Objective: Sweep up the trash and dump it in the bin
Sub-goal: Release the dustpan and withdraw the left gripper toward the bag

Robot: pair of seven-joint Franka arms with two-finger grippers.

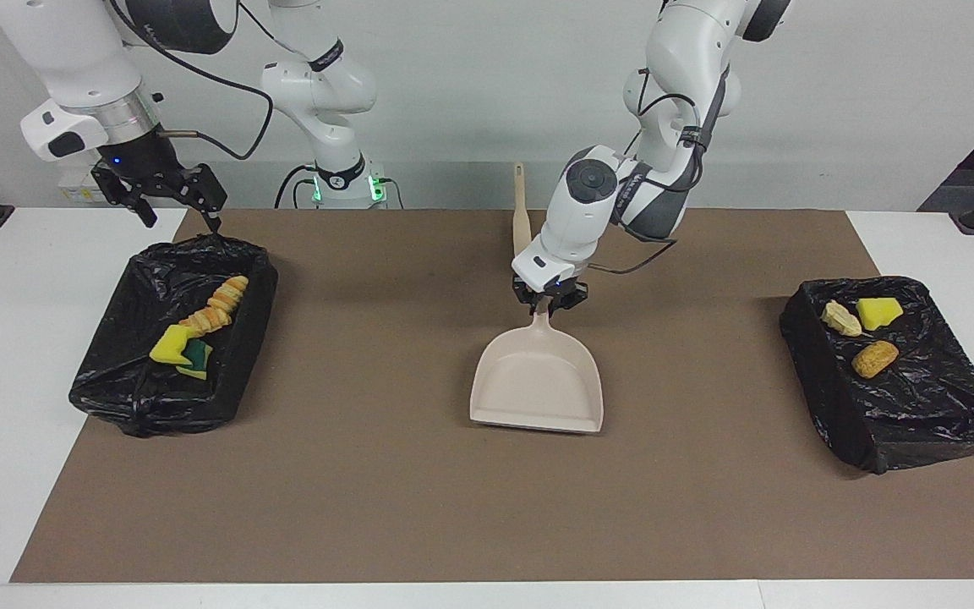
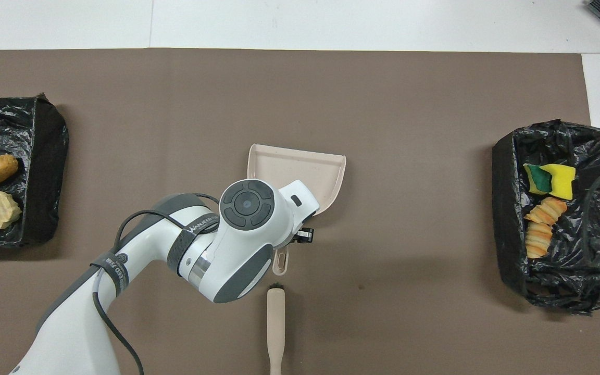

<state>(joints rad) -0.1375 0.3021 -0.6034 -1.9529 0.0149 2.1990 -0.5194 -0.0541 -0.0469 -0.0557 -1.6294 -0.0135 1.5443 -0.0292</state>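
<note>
On the mat nothing loose was left that I could see: the trash (image 1: 195,330) lay split between the two bins, some in the bin (image 1: 943,406) at the left arm's end and the rest in the bin (image 1: 128,389) at the right arm's end. My left gripper (image 1: 548,303) was clamped on the handle of the empty dustpan (image 1: 538,381) mid-mat, near the brush (image 2: 275,323). My right gripper (image 1: 167,193) hung spread and empty above its bin, so I judged only putting the dustpan down remained
</note>
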